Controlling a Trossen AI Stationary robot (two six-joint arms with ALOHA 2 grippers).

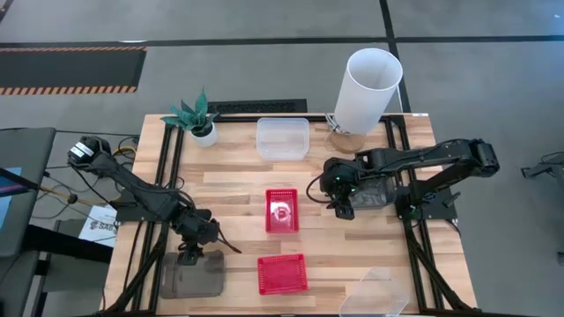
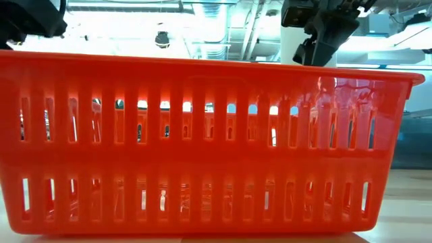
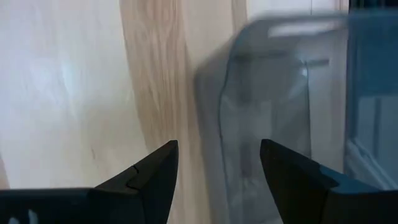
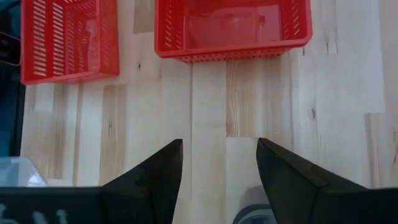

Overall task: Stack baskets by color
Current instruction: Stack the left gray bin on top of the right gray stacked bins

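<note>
From above we count the baskets on the wooden table (image 1: 238, 189). A red basket (image 1: 282, 210) sits near the centre, with something pale inside that we cannot identify. A second red basket (image 1: 282, 273) lies at six o'clock from it, apart, and looks empty. A clear basket (image 1: 283, 138) rests at twelve o'clock, near the far edge. A smoky grey basket (image 1: 192, 275) sits at the near left corner, and another clear basket (image 1: 374, 295) tilts at the near right edge. Dark grey baskets (image 1: 374, 189) lie under the right arm at three o'clock.

The left gripper (image 1: 189, 256) hangs over the grey basket's far rim, jaws apart, nothing between them; its wrist view shows one finger (image 3: 149, 180) over bare wood and the other over the basket's smoky wall. The right gripper (image 1: 342, 210) stands with jaws apart and empty, facing both red baskets in its wrist view.

The low view is filled by the near red basket's slotted wall. The overhead shows the white cylinder (image 1: 367, 91) and the potted plant (image 1: 196, 117).
</note>
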